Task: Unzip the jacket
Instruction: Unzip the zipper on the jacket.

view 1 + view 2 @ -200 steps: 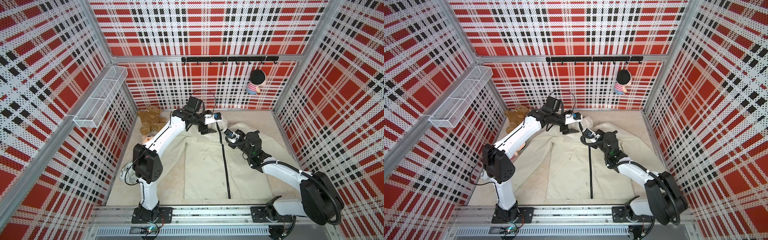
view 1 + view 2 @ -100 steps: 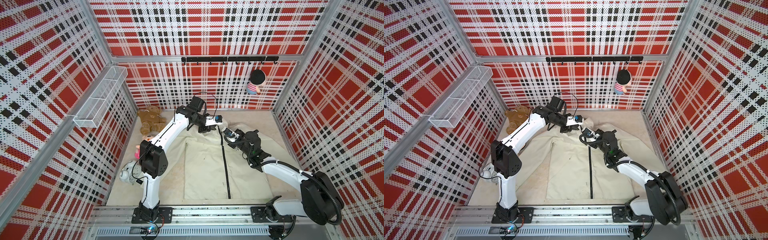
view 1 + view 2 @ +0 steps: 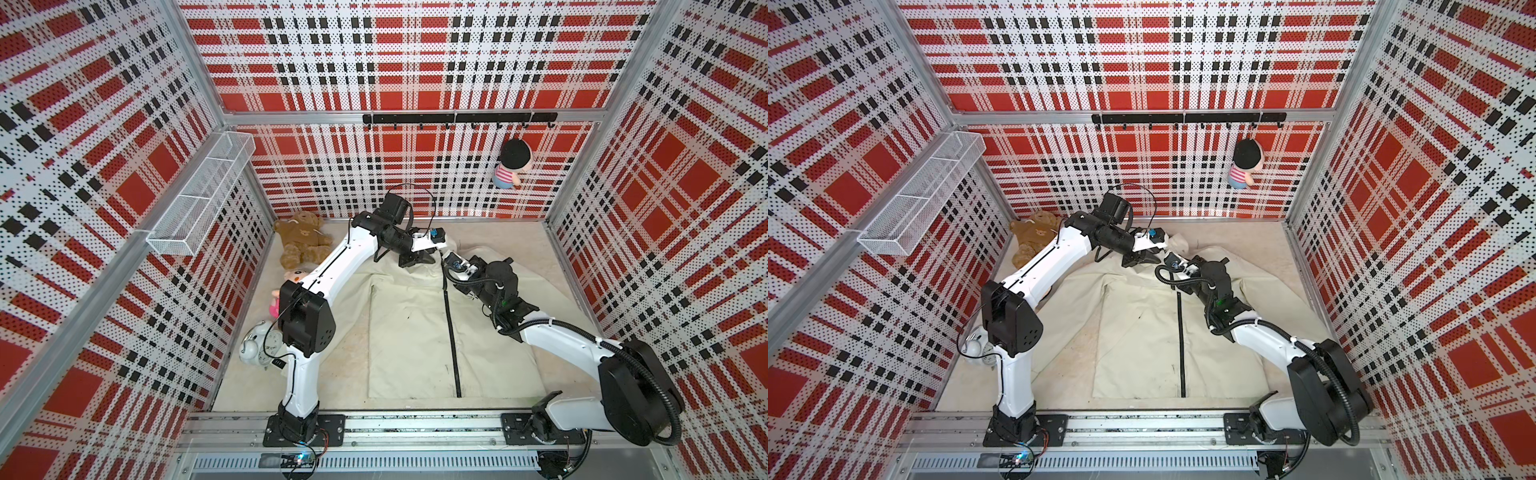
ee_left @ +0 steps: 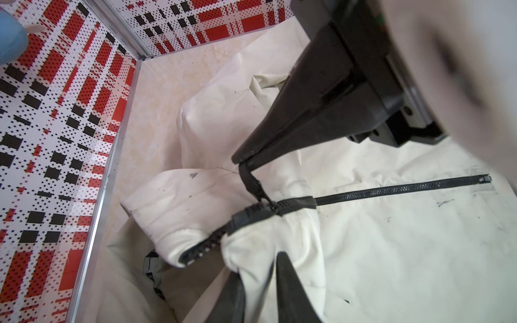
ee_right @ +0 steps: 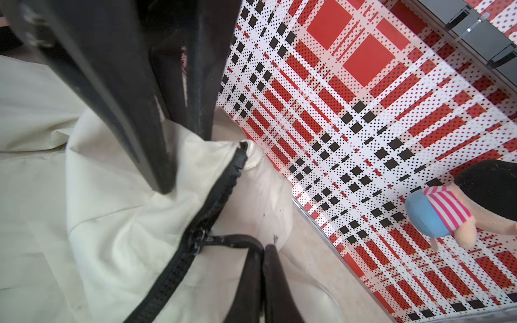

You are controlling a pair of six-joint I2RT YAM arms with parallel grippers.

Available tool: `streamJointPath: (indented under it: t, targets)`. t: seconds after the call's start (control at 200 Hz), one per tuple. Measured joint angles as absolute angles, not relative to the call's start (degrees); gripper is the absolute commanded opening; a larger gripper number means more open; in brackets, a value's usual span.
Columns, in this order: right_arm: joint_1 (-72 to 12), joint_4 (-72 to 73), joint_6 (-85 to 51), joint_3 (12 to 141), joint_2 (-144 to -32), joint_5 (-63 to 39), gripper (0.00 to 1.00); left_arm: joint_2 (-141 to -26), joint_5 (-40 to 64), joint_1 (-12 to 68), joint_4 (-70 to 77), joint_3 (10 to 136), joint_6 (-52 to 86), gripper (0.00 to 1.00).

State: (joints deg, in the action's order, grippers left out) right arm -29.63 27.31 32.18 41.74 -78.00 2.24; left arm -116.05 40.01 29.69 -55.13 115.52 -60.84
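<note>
On the beige desk inside a red, white and black plaid enclosure, a large cream fabric jacket [image 3: 407,332] is lying front side up in both top views. Its hem is pointing toward the robot's bases and its stand collar [image 4: 179,201] toward the far wall. A black zipper [image 3: 451,332] is running straight down the middle of the front and is appearing closed all the way to the hem. The body and sleeves are lying flat, while the collar is rising off the desk in a bunched peak.

Both end effectors are meeting at that collar, just beside each other. The left end effector [image 4: 258,265] is closing its two black fingers around a fold of cream collar fabric, right next to the zipper's teeth. The right end effector [image 5: 265,247] is clamping tight on the black strap-like pull tab [image 5: 232,240] of the zipper's slider. The slider is sitting at the neck, at the top of the closed run, and the tab is stretching taut from it to the fingertips.

The left arm is reaching far forward from its base, its elbow raised high above one sleeve and its forearm sloping toward the collar. The right arm is lying lower, its white forearm stretching diagonally over the jacket's other shoulder. Its wrist is angling in toward the collar from the opposite side.
</note>
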Motion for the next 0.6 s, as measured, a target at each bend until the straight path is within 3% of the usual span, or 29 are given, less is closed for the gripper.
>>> streamJointPath:
  t: [0.596]
  targets:
    - [-29.63, 31.46, 31.64, 41.28, -78.0, 1.08, 0.0, -114.91, 44.66, 30.0, -53.84, 114.37, -60.84, 0.3]
